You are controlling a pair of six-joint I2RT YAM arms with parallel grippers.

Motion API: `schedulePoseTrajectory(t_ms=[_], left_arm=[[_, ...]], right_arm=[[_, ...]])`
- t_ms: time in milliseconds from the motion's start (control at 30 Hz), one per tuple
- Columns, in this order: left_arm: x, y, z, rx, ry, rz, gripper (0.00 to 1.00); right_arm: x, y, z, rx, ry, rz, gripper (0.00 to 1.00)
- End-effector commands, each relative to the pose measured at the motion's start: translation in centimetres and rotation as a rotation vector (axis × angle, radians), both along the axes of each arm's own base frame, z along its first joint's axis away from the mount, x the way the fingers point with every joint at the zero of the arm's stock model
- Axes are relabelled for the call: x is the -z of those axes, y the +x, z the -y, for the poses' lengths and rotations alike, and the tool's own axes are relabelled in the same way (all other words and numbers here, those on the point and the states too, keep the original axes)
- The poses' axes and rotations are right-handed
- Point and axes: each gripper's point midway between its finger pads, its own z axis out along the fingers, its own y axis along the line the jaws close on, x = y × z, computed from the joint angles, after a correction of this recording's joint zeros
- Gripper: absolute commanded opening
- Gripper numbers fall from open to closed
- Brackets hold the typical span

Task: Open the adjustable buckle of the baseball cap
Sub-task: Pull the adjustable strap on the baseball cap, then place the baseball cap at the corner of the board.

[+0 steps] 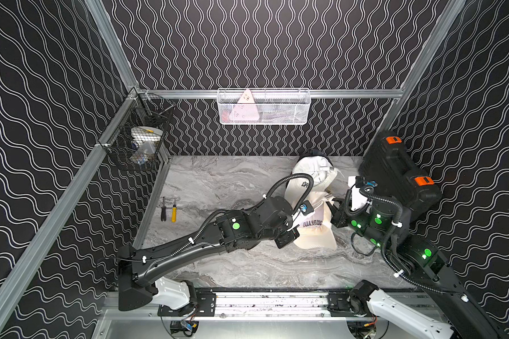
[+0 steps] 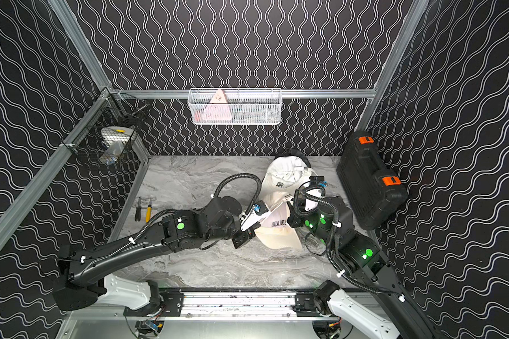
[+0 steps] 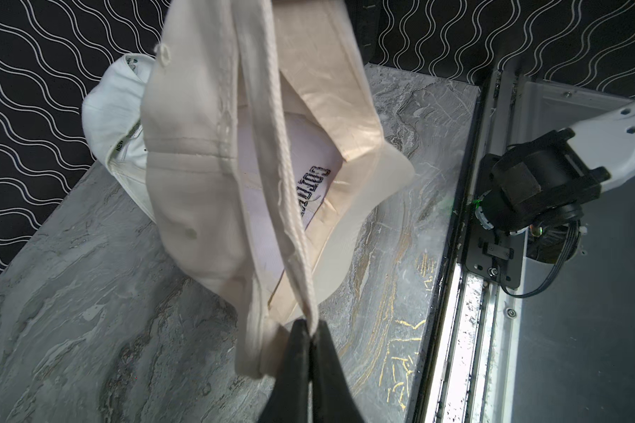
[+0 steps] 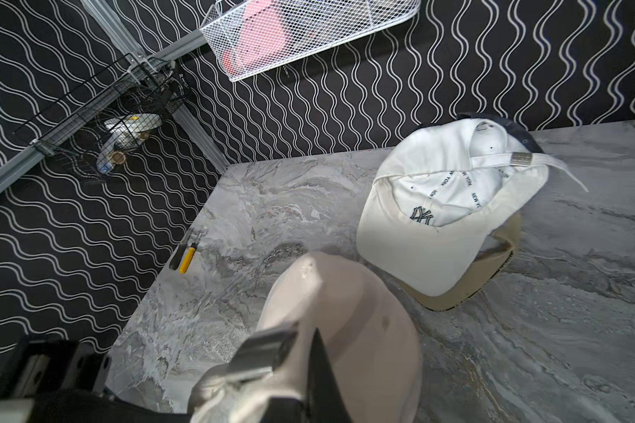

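A cream baseball cap (image 1: 316, 234) with dark lettering hangs between my two grippers in both top views (image 2: 278, 234), brim down at the table, back raised. In the left wrist view my left gripper (image 3: 311, 329) is shut on the edge of the cap's back strap (image 3: 283, 175). In the right wrist view the silver adjustable buckle (image 4: 268, 351) sits on the strap right beside my right gripper (image 4: 318, 351), which is shut on the cream strap; only one black finger (image 4: 323, 373) shows. In a top view the right gripper (image 1: 334, 210) is at the cap's right side.
A white New York cap (image 4: 437, 205) lies upside down on a beige cap (image 4: 466, 285) at the back, near a black tool case (image 1: 400, 176). Two screwdrivers (image 1: 168, 210) lie at the left. A white basket (image 1: 263, 107) and a black basket (image 1: 141, 141) hang on the walls.
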Motion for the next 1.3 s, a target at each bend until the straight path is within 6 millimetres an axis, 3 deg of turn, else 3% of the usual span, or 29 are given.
schedulePoseTrajectory(t_ms=[0, 167, 267, 433, 633, 867, 967, 1267], left_arm=[[-0.7, 0.7, -0.6, -0.041, -0.026, 0.013, 0.0], [-2.8, 2.6, -2.4, -0.114, -0.122, 0.018, 0.0], [-3.5, 3.5, -3.0, -0.137, -0.159, 0.014, 0.0], [-1.9, 5.7, -3.4, -0.189, -0.205, -0.041, 0.0], [0.6, 8.7, -4.9, -0.282, -0.231, -0.084, 0.0], [1.9, 13.2, -7.8, -0.423, -0.267, -0.106, 0.0], [2.0, 15.7, -10.2, -0.506, -0.348, -0.134, 0.0], [1.9, 21.4, -17.2, -0.702, -0.376, -0.146, 0.0]], right_arm=[[-0.3, 0.4, 0.9, 0.065, 0.014, 0.002, 0.0], [1.2, 0.5, 0.0, 0.032, -0.006, -0.054, 0.0], [3.3, 0.8, -1.3, -0.011, -0.01, -0.122, 0.05], [9.0, 1.6, -4.1, -0.079, -0.04, -0.285, 0.17], [13.2, 2.6, -4.5, -0.062, -0.117, -0.385, 0.44], [13.2, 2.7, -3.8, -0.039, -0.14, -0.375, 0.53], [13.0, 2.7, -3.2, -0.022, -0.151, -0.362, 0.55], [13.2, 2.3, -2.1, -0.008, -0.172, -0.353, 0.57]])
